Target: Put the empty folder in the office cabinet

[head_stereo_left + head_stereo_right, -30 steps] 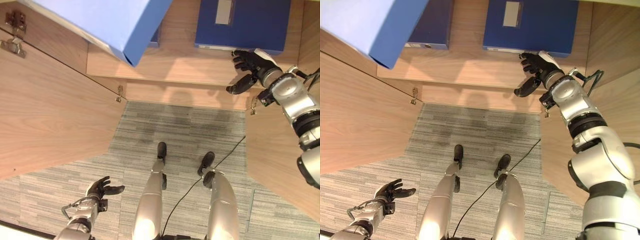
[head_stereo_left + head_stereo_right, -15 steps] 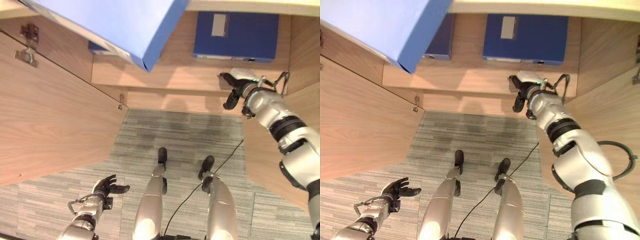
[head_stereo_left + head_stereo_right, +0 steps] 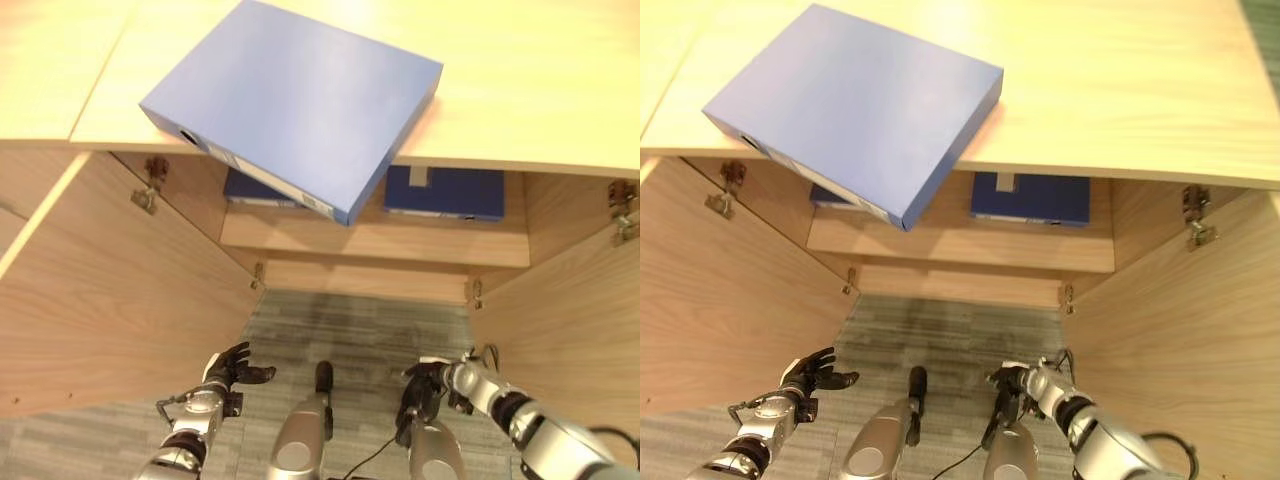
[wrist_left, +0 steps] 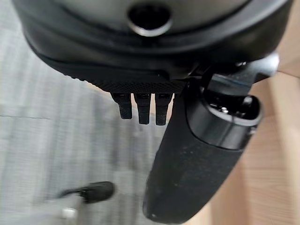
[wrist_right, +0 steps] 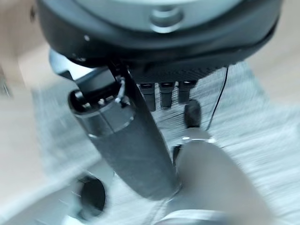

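Status: cabinet doors are open, two dark blue folders lie flat on the inner shelf — one at the shelf's left end, mostly hidden, one toward the right end with a pale label on its face, print too small to read. A lighter blue folder still lies on the cabinet top, at the front edge near the left, one corner overhanging the opening. If that is the empty one, the job isn't done: it needs picking up and sliding onto the shelf. Left hand low by the left door, fingers spread loose, holding nothing. Right hand low near the right door, also empty, fingers relaxed as far as the wrist view shows. No other writing legible.
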You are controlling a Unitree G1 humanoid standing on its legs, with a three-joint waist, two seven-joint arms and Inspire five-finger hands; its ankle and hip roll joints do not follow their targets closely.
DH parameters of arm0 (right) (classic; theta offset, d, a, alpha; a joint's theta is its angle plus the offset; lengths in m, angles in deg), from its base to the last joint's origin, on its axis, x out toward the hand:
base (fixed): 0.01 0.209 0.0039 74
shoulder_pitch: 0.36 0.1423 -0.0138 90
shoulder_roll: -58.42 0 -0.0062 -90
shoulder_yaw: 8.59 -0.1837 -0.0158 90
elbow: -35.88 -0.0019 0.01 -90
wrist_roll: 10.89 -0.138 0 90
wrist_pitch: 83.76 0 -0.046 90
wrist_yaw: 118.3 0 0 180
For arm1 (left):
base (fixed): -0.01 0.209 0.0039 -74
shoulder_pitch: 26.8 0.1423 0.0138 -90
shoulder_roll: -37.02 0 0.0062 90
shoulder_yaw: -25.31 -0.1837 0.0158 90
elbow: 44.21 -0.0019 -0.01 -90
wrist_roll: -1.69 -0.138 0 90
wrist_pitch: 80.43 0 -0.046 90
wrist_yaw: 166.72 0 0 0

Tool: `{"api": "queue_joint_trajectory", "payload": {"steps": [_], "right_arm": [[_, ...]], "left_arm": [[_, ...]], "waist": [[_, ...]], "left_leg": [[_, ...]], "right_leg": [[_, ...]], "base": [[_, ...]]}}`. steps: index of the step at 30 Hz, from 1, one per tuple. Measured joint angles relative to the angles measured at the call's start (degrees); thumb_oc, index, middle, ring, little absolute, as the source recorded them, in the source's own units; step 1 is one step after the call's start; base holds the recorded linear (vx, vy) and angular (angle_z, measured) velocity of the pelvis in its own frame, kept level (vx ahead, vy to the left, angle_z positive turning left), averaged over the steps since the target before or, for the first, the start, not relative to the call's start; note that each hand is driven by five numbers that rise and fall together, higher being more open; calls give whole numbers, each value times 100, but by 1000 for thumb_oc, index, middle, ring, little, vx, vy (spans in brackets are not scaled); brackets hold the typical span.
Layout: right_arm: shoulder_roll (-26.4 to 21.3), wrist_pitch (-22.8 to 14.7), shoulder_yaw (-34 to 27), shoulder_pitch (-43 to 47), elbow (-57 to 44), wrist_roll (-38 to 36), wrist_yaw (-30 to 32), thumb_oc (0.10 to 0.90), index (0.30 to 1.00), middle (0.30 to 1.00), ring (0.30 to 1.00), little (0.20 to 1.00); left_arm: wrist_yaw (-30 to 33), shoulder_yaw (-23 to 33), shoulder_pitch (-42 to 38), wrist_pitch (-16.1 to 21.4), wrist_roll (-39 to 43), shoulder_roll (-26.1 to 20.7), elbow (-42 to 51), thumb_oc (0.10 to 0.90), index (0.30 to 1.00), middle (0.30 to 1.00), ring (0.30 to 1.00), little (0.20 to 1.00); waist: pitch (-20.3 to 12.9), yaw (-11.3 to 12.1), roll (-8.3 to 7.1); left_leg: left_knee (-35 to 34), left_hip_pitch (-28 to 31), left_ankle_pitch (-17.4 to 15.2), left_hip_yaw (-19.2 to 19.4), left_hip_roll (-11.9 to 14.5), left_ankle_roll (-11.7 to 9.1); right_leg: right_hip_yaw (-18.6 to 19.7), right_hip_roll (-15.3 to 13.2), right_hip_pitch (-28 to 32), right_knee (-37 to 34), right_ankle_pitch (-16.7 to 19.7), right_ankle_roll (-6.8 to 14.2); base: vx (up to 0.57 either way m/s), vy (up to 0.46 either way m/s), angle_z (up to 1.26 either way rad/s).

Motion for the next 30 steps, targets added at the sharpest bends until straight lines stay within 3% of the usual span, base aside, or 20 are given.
{"api": "queue_joint_trajectory", "payload": {"steps": [4, 6, 11, 13, 15, 19, 26, 30], "right_arm": [[528, -175, -1100, -557, 285, -965, 344, 800, 900, 900, 900, 900], [720, -247, -1737, -808, 460, -1316, 452, 800, 900, 900, 900, 900], [739, -294, -2211, -1400, 664, -1706, 839, 800, 900, 900, 900, 900], [735, -300, -2522, -1630, 809, -1862, 999, 800, 900, 900, 900, 900], [719, -323, -2825, -1788, 1028, -1913, 1079, 800, 900, 900, 900, 900], [729, -353, -3078, -1954, 1145, -1914, 1152, 800, 900, 900, 900, 900], [890, -371, -3259, -2202, 1356, -2049, 1234, 800, 900, 900, 900, 900], [980, -379, -3263, -2398, 1517, -2149, 1268, 800, 900, 900, 900, 900]], "left_arm": [[87, 49, 320, 28, 731, 120, 1068, 800, 900, 900, 900, 900], [70, 52, 606, 28, 954, 152, 1526, 800, 900, 900, 900, 900], [77, 33, 1060, 13, 1127, 178, 1734, 800, 900, 900, 900, 900], [79, 34, 1400, -73, 1112, 133, 2331, 800, 900, 900, 900, 900], [-41, 26, 2021, -96, 1096, -7, 3657, 800, 900, 900, 900, 900], [-242, 241, 2484, -148, 856, -186, 4748, 800, 900, 900, 900, 900], [-230, 1136, 3090, -134, 58, -375, 5712, 800, 900, 900, 900, 900], [140, 1560, 3292, -11, -799, -431, 6285, 800, 900, 900, 900, 900]], "waist": [[-524, -33, -285], [-630, -145, -329], [-1065, -289, -326], [-1153, -295, -359], [-1185, -286, -397], [-1233, -229, -417], [-1447, -76, -550], [-1485, 207, -625]], "left_leg": [[-254, 206, 14, -23, -26, 52], [-438, 485, 44, -25, -58, 75], [-779, 825, 101, 0, -99, 106], [-853, 903, 155, -29, -86, 92], [-851, 929, 145, -55, -77, 68], [-873, 1028, 125, -168, -51, 35], [-875, 995, 33, -262, 31, -21], [-874, 979, 44, -413, 22, -20]], "right_leg": [[-55, -8, 238, -295, 55, 34], [-67, 0, 520, -474, 95, 62], [-80, 58, 842, -820, 163, 121], [-135, 109, 1006, -1045, 257, 109], [-222, 142, 1108, -1140, 291, 111], [-303, 177, 1255, -1143, 232, 106], [-376, 263, 1292, -1146, 124, 123], [-528, 268, 1365, -1151, 68, 101]], "base": [[66, 74, 5], [89, 50, -1], [76, 33, -1], [55, 14, 6], [47, 1, 15], [52, 5, 11], [26, -20, 6], [7, -29, 20]]}}
